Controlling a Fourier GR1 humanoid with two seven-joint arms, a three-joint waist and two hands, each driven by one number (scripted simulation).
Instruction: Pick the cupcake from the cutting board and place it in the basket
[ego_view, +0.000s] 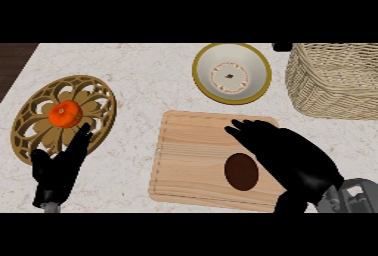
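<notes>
Wooden cutting board (192, 150) beside basket (332, 80)

1. A pale counter (148, 65) with a faint beige marbled speckle fills nearly the whole frame, seen from steeply above.
2. At the upper left corner of the frame the counter ends in a slanted edge, and beyond it lies a dark brown strip (13, 60) with a faint wood-like grain; whether it is floor or other furniture cannot be told.
3. At the top edge, right of centre, a small dark shape (282, 46) shows; what it is cannot be told.
4. The light is soft and even, and things on the counter cast only faint, short shadows.
5. No wall or window is in view.
</notes>
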